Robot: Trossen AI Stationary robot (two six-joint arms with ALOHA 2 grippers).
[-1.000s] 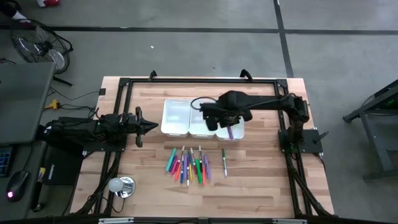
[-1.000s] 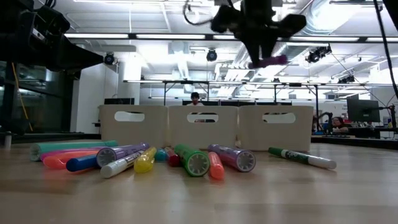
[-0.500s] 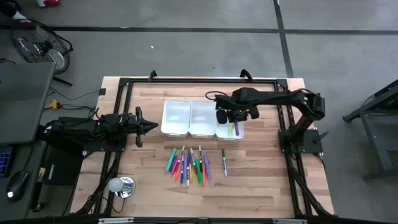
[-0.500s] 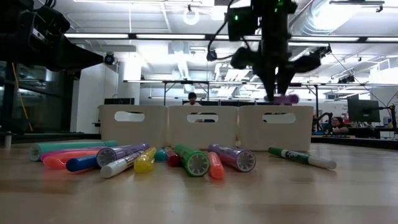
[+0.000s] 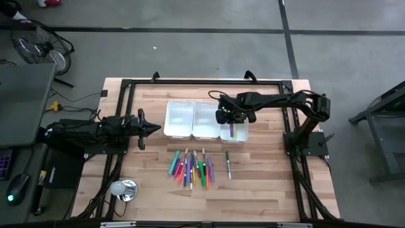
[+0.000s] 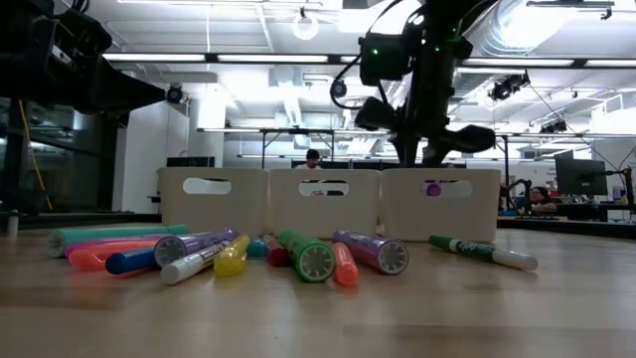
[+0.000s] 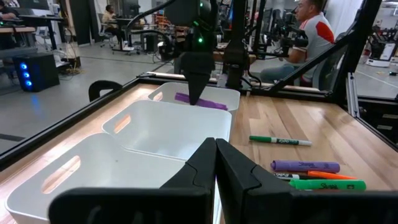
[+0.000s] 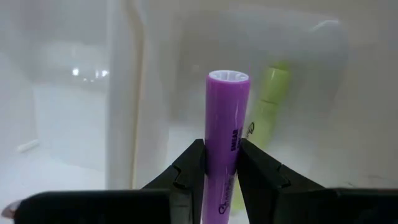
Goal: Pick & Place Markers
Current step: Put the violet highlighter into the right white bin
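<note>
Three bins (image 5: 193, 120) sit side by side at table centre. The loose markers (image 5: 192, 167) lie at their six o'clock. One marker (image 8: 225, 140) lies in the three-o'clock bin.

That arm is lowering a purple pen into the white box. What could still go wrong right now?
The right gripper pinches the purple marker around its middle, but it might tip or slip as it is let go. A yellow-green marker already lies in that bin; the purple one could land across it and roll. The fingers are down inside the bin and could catch its wall when the arm lifts.
</note>
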